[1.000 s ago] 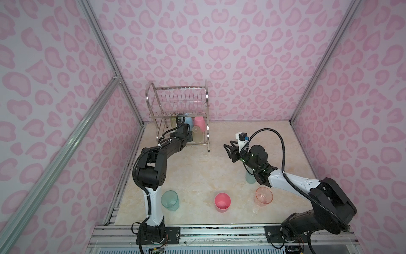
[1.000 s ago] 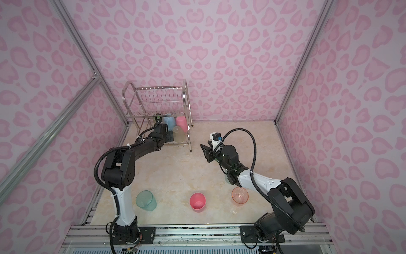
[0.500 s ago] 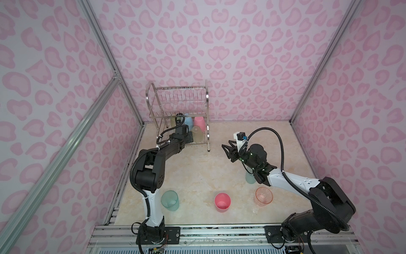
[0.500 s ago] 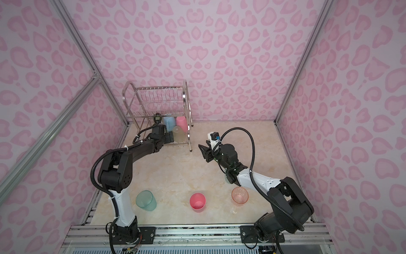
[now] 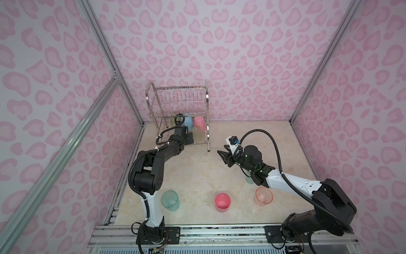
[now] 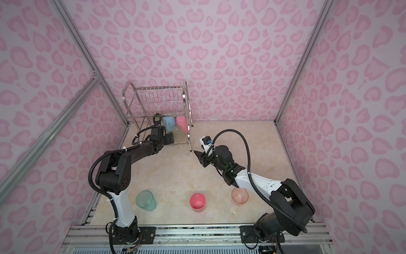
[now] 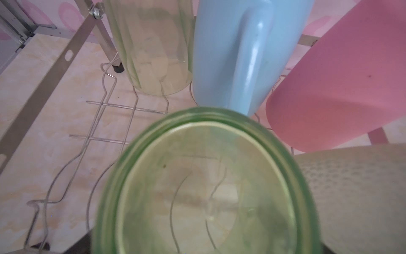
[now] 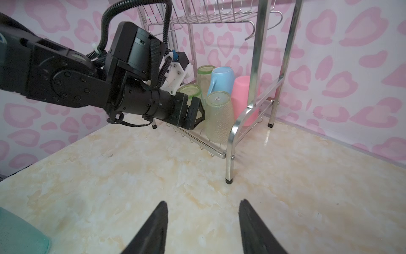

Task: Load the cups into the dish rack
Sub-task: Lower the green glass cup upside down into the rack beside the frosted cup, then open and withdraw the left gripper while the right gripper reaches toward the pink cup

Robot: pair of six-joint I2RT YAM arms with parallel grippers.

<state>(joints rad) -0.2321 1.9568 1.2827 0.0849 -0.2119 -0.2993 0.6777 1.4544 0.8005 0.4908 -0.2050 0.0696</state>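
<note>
Left wrist: green cup [image 7: 208, 187] underside (blurred)

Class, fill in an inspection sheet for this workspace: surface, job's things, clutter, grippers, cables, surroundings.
Surface: marbled tabletop.
Job's things: dish rack holds five cups, including blue mug and racked pink cup; teal cup, loose pink cup, peach cup stand on the tabletop; second teal cup half hidden under the right arm.
Clutter: nothing seen.
Grippers: left gripper astride a green cup in the rack, grip unclear; right gripper open, empty.
Cables: black hose loops over each arm.
Surroundings: pink heart-print walls, aluminium frame.
</note>
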